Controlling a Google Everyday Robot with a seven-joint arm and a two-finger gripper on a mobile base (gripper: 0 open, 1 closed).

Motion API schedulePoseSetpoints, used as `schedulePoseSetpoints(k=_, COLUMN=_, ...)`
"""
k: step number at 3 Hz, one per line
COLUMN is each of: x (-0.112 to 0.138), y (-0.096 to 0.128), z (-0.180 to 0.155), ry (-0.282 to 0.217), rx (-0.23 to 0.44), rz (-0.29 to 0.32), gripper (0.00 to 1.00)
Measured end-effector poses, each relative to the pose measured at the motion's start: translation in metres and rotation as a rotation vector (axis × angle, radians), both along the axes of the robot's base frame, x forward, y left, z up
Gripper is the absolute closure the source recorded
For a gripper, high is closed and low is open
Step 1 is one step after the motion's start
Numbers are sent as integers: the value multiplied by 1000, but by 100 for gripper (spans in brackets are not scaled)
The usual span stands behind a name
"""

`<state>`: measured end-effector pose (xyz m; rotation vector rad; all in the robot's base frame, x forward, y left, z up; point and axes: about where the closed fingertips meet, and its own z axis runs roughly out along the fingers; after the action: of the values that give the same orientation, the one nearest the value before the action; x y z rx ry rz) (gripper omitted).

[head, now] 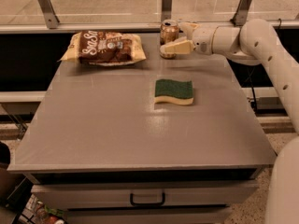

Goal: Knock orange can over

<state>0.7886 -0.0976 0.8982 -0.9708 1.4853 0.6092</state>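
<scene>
The orange can (168, 33) stands upright at the far edge of the grey table (117, 125), right of centre. My gripper (179, 38) reaches in from the right at can height, right beside the can. Its fingers are apart. The near cream fingertip (174, 47) lies across the can's lower right side. The far finger (187, 28) is behind and to the right of the can. Nothing is held.
A brown snack bag (103, 47) lies at the far left of the table. A green and yellow sponge (174, 91) lies in the middle right. A railing with metal posts (166, 3) runs just behind the table. A drawer handle (147, 200) is below the front edge.
</scene>
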Motion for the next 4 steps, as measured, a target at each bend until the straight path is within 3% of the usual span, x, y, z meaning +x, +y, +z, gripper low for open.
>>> schedulePoseSetpoints(k=3, x=7, y=17, z=-6, ry=6, rx=18, rz=15, gripper=88)
schedulePoseSetpoints(k=4, x=7, y=21, z=-6, ry=7, rx=19, rz=20, gripper=100)
